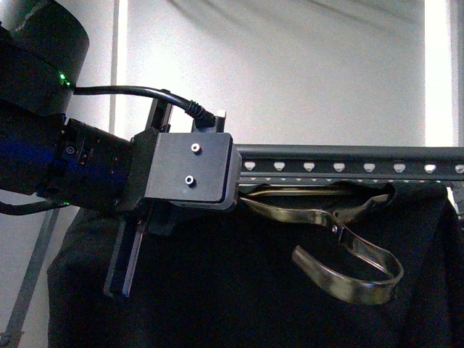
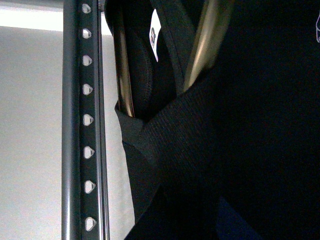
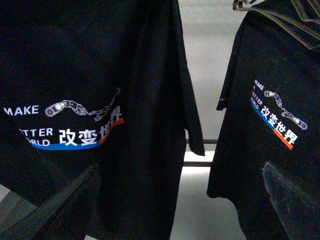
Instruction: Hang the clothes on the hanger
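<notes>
The rail [image 1: 348, 154] runs level across the front view, its row of holes facing the camera. The clothes [image 1: 239, 290] hang as a black mass just below it, not yet on it. Their bronze hook [image 1: 330, 239] lies on its side under the rail, long axis roughly along it, the curved end pointing right and drooping away from it. The left gripper [image 1: 190, 174] sits at the hook's left end; its body hides the fingers, so I cannot tell whether they pinch anything. In the right wrist view the right gripper [image 3: 180, 167] shows dim fingers [image 3: 50, 210] spread well apart, before the clothes and a second garment [image 3: 270, 125] on a wire hook [image 3: 280, 11].
</notes>
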Controlling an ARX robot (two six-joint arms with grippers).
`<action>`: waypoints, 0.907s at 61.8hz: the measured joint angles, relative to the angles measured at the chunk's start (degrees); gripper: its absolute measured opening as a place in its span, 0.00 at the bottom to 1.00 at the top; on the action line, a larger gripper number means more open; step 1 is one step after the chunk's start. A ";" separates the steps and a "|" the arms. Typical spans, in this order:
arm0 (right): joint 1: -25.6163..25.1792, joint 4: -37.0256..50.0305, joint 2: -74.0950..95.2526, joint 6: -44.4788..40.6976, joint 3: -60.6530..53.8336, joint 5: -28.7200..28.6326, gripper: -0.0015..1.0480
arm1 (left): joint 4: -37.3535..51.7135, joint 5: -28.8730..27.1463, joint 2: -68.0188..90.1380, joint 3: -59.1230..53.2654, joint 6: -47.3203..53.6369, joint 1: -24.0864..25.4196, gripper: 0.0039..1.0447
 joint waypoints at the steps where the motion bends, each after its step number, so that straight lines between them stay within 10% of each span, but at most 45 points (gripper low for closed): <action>1: 0.00 0.00 0.00 0.00 0.00 0.00 0.93 | 0.00 0.00 0.00 0.00 0.00 0.02 0.04; 12: 0.00 0.00 0.00 0.00 0.00 0.04 0.93 | 0.00 -0.04 0.00 0.00 0.02 0.04 0.04; 21: -13.35 -2.10 14.29 -7.67 5.88 -31.95 0.93 | 0.00 -0.11 0.00 0.02 0.20 0.02 0.04; 27: -19.39 4.26 23.19 -11.87 9.40 -41.22 0.93 | 0.00 -0.07 0.00 0.04 0.31 -0.07 0.04; 46: -17.00 39.17 52.50 -49.07 21.64 -43.82 0.93 | 0.00 -0.31 0.04 0.09 0.46 0.31 0.04; 56: -13.49 34.58 62.95 -73.55 31.10 -49.03 0.93 | 0.00 -0.11 0.11 0.09 0.46 0.09 0.04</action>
